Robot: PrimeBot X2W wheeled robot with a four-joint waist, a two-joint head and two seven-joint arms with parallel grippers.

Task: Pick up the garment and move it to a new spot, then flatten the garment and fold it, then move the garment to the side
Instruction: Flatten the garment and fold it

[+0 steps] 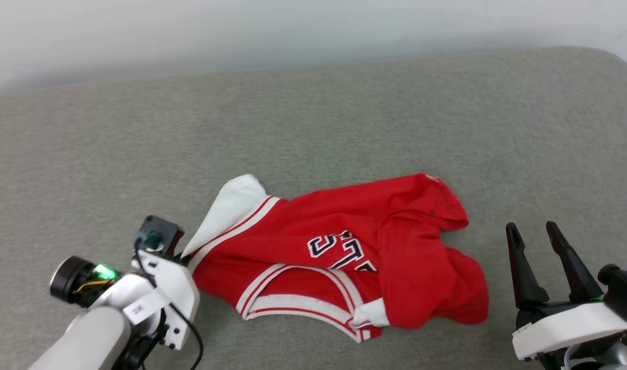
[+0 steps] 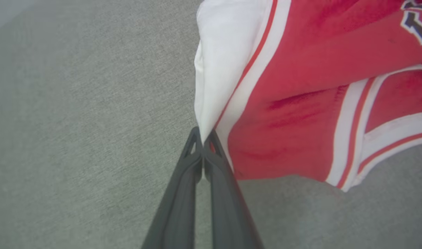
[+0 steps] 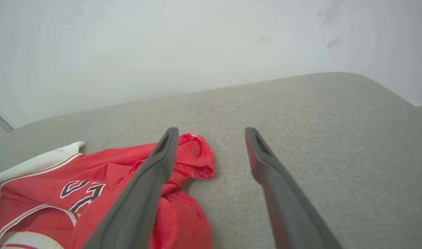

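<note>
The left gripper (image 2: pixel 204 139) is pinching the white sleeve (image 2: pixel 219 62) of the garment (image 1: pixel 344 246), crumpled near centre on the grey surface (image 1: pixel 344 113), while the right gripper (image 1: pixel 536 234) is hovering wide open at right; moving, flattening, folding remain.

Your bot's left arm (image 1: pixel 87 339) is a fat, smooth tube, pale grey. Its wrist shell (image 1: pixel 172 288) is white w/ a little white sticker (image 1: pixel 138 308); the print is too tiny to read. A black box (image 1: pixel 156 236) w/ a round blue-green lens is fixed to the shell. Next to it is a black round can (image 1: pixel 69 277) w/ a bright green light & thin yellow wires. A thin black cable (image 1: pixel 192 329) loops by the shell. The left pincer (image 2: pixel 204 147) has 2 long dark grey fingers w/ cut-out holes near the tips. The right pincer (image 1: pixel 531 231) has 2 black pointy fingers on a white base (image 1: pixel 565 324), w/ a black knob (image 1: pixel 621 285) beside.
</note>
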